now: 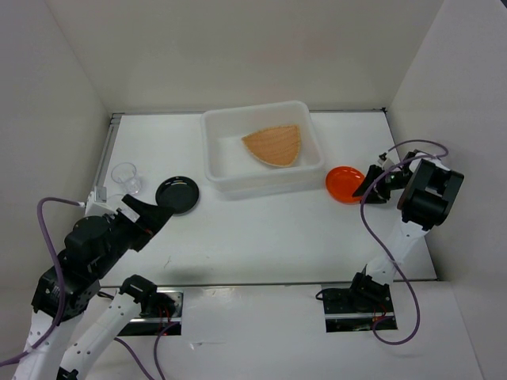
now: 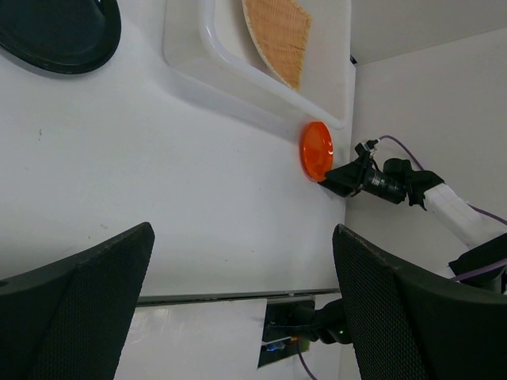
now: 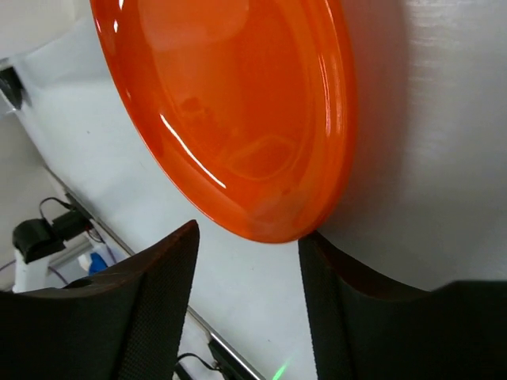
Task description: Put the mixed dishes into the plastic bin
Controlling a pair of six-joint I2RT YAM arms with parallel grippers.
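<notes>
The white table (image 1: 261, 237) carries a bin (image 1: 265, 180) at its far middle. A black plate (image 1: 177, 194) lies near the bin's left, a clear cup (image 1: 125, 176) (upright, it seems) stands farther left, and an orange plate (image 1: 344, 183) sits just beside the bin's right.

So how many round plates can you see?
2. The orange plate sits just right of the white tub. The black plate sits to the left of the tub. No others show.
</notes>
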